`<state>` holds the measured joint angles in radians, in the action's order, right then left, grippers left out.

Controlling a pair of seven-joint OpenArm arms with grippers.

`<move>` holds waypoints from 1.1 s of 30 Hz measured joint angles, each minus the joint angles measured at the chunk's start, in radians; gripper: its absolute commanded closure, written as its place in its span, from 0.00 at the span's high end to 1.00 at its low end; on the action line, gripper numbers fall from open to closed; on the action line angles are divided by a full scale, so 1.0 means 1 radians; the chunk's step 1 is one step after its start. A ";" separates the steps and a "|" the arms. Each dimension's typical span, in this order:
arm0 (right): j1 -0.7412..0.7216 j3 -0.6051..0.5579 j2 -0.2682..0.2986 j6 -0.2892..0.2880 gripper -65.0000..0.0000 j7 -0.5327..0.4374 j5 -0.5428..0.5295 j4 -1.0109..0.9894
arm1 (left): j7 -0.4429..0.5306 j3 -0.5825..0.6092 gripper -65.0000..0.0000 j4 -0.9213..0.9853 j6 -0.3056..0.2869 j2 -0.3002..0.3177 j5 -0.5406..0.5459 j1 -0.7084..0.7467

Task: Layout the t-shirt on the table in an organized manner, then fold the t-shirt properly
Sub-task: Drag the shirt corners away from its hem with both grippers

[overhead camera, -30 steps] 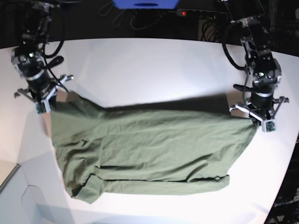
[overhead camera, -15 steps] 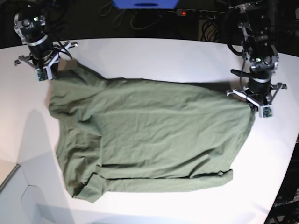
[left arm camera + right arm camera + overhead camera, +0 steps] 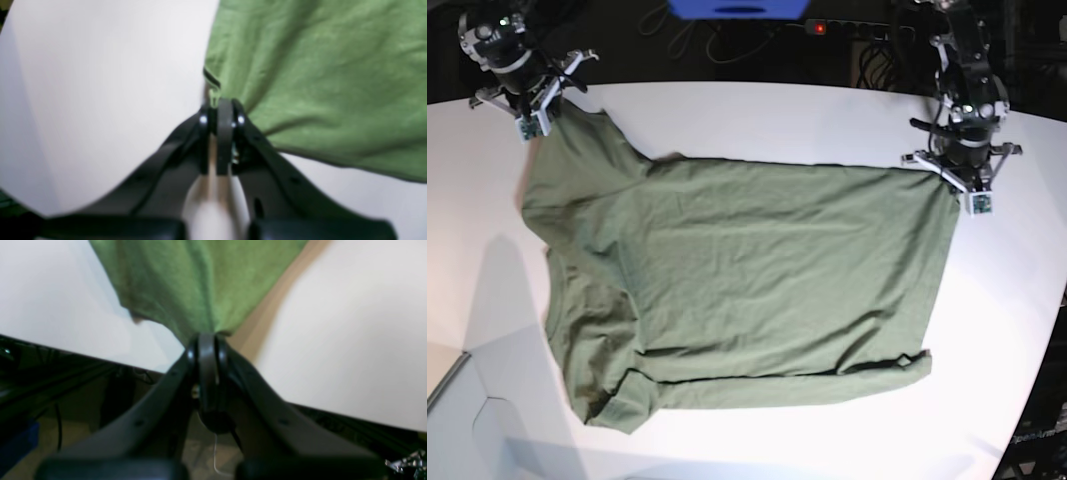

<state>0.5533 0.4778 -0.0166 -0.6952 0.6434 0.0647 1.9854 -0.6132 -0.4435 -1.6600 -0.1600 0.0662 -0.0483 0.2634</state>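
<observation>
You have the olive-green t-shirt (image 3: 747, 280) spread across the middle of the white table (image 3: 757, 115), pinned at its two far corners so the cloth is drawn taut between them. At the upper left of the base view, the right gripper (image 3: 530, 118) has its jaws pressed together on a sleeve-side corner; at the upper right, the left gripper (image 3: 967, 190) pinches the hem corner (image 3: 213, 91) the same way. The near edge at the bottom of the frame lies loose and rumpled, so laying out looks unfinished and folding not yet begun.
</observation>
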 measured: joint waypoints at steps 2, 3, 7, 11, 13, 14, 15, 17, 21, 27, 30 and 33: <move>0.011 0.000 0.000 0.000 0.00 0.000 0.002 0.000 | -0.010 -0.001 0.01 -0.038 0.000 0.000 -0.002 0.006; 0.016 0.000 0.000 0.000 0.00 0.000 0.010 0.001 | -0.007 -0.001 0.01 -0.061 0.000 0.001 -0.003 0.004; 0.050 0.002 0.000 0.000 0.00 -0.065 -0.027 0.015 | -0.007 -0.061 0.01 -0.166 -0.002 -0.008 0.004 0.012; 0.051 -0.023 0.000 0.000 0.00 -0.071 -0.028 0.019 | -0.011 -0.081 0.01 -0.224 0.002 -0.021 -0.002 0.021; 0.040 -0.063 0.000 0.000 0.00 -0.049 -0.026 0.019 | -0.010 -0.079 0.01 -0.230 -0.001 -0.020 0.001 0.017; 0.037 -0.089 0.000 0.000 0.00 -0.036 -0.028 0.020 | -0.010 -0.079 0.01 -0.229 -0.001 -0.019 0.001 0.015; 0.037 -0.114 0.000 0.000 0.00 -0.019 -0.029 0.020 | -0.002 -0.079 0.01 -0.224 0.000 -0.019 0.002 0.015; 0.042 -0.169 0.001 0.000 0.00 0.037 -0.025 0.021 | 0.001 -0.079 0.01 -0.180 -0.001 -0.018 0.002 0.006; 0.069 -0.269 0.026 0.000 0.00 0.037 -0.029 0.022 | -0.008 -0.081 0.01 -0.062 -0.001 -0.013 -0.001 -0.032; 0.103 -0.381 0.074 0.000 0.00 0.048 -0.027 0.021 | 0.004 -0.103 0.01 0.004 0.002 0.012 -0.005 -0.086; 0.087 -0.344 0.071 0.000 0.00 0.041 -0.035 0.021 | -0.003 -0.099 0.01 0.000 0.000 0.027 0.000 -0.087; 0.061 -0.258 0.077 0.000 0.00 0.051 -0.020 0.014 | -0.006 -0.100 0.01 -0.026 0.000 0.040 0.001 -0.080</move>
<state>0.6147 0.2199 0.0605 -0.6949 0.6949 0.0448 1.9999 -0.6193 -0.5438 -1.6863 -0.1604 0.1059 -0.0471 0.1833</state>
